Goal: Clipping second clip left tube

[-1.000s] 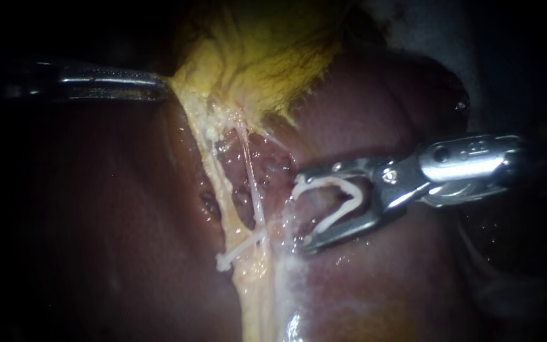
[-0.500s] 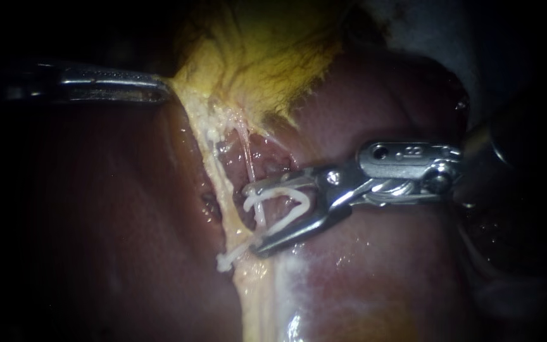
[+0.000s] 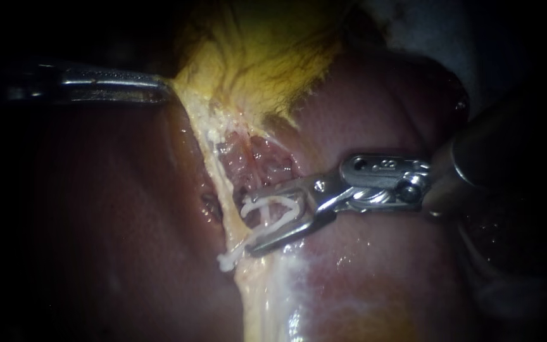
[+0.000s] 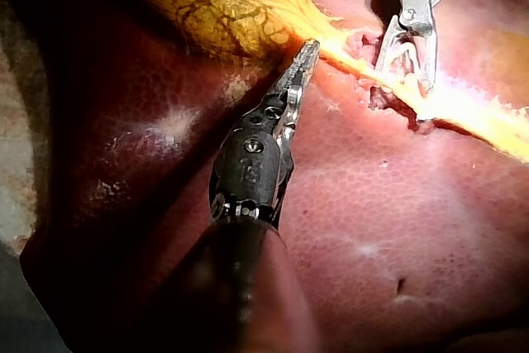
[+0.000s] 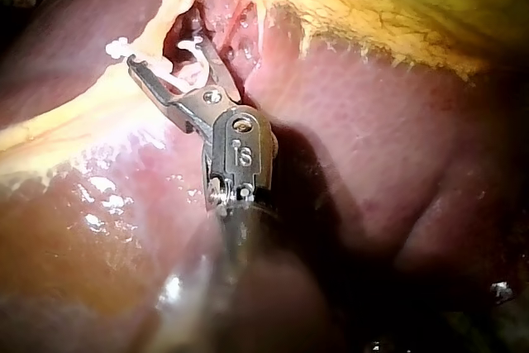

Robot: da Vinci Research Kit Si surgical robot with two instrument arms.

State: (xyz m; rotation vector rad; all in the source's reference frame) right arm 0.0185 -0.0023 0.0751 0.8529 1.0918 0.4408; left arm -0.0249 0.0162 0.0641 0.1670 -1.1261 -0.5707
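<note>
Endoscope view: left instrument has its jaws together, clamped on the edge of the gallbladder and holding it taut off the liver; right instrument has its jaws apart with a white clip loaded between them, one leg against each jaw; the thin pale tube lies at the open jaws, on the gallbladder side of a placed clip that already crosses it at the foot of the liver's cleft. Left wrist view: the left jaws lie closed at the gallbladder's yellow edge; the right instrument's open tips are at the pale strand ahead of them. Right wrist view: the loaded clip reaches into the cleft; how deep in it the tube sits, if it is between the legs at all, cannot be told. The step in hand looks to be positioning the second clip; the next move calls for seating the tube fully in the clip's throat, apart from the placed clip, then squeezing squarely across it.
</note>
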